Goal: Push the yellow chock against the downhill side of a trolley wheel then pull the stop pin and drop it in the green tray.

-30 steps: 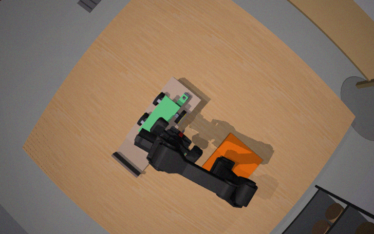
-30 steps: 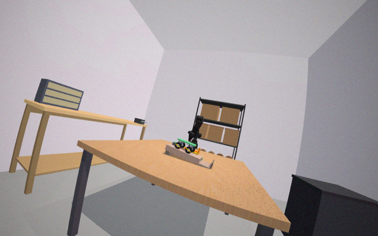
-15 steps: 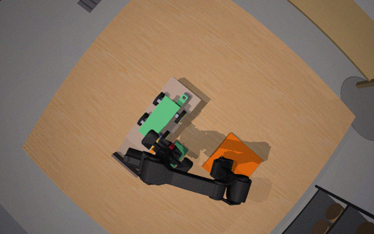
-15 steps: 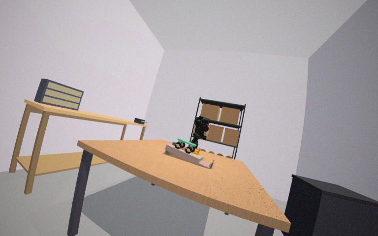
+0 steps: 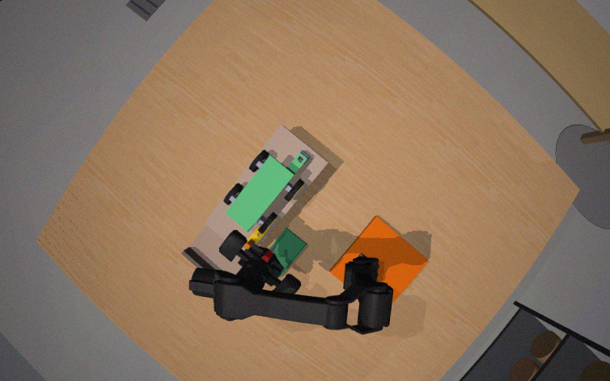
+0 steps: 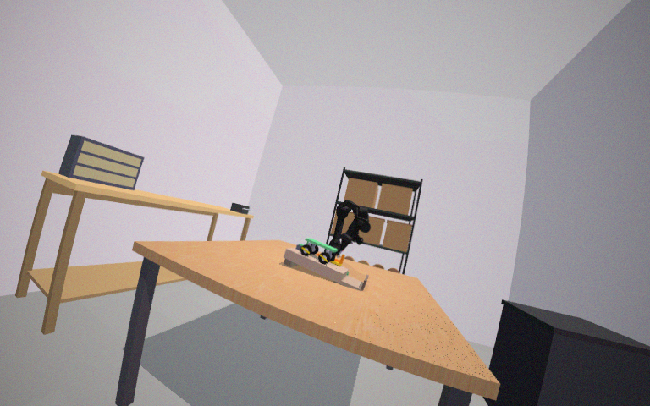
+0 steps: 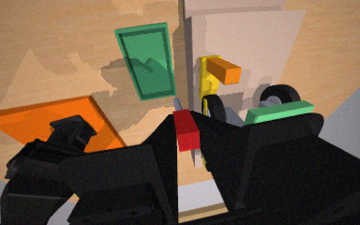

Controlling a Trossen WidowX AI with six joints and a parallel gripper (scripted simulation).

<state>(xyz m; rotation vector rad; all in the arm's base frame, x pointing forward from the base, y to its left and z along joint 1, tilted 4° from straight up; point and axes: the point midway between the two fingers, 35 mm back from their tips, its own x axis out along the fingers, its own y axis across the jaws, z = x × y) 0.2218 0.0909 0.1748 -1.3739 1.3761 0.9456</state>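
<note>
Four wheels are visible under the green trolley (image 5: 260, 193) (image 6: 321, 244) (image 7: 281, 112), which stands on the ramp (image 5: 215, 238) (image 6: 313, 263) (image 7: 262, 37), at the left in the top view. Just beside it, the yellow chock (image 5: 256, 236) (image 6: 341, 261) (image 7: 208, 77) sits at the downhill side of the near wheel (image 5: 268, 222) (image 6: 324, 258) (image 7: 216, 110). I judge that it carries the load now, because the pin does not.

Next to the right, the fingers (image 5: 267, 256) (image 6: 338, 251) are clenched on the red head of the stop pin (image 5: 267, 255) (image 7: 187, 131). I think this grip is chosen so the grey shank is free to point out toward the green tray (image 5: 299, 237) (image 7: 165, 47). The tray lies beside the ramp on the tabletop, so the carry is short, but I should keep clear of the orange handle (image 5: 246, 246) (image 7: 227, 71).

Further right, the green tab (image 5: 295, 167) shows its hole without a pin. What is left, I believe, is centring, release and retreat.
</note>
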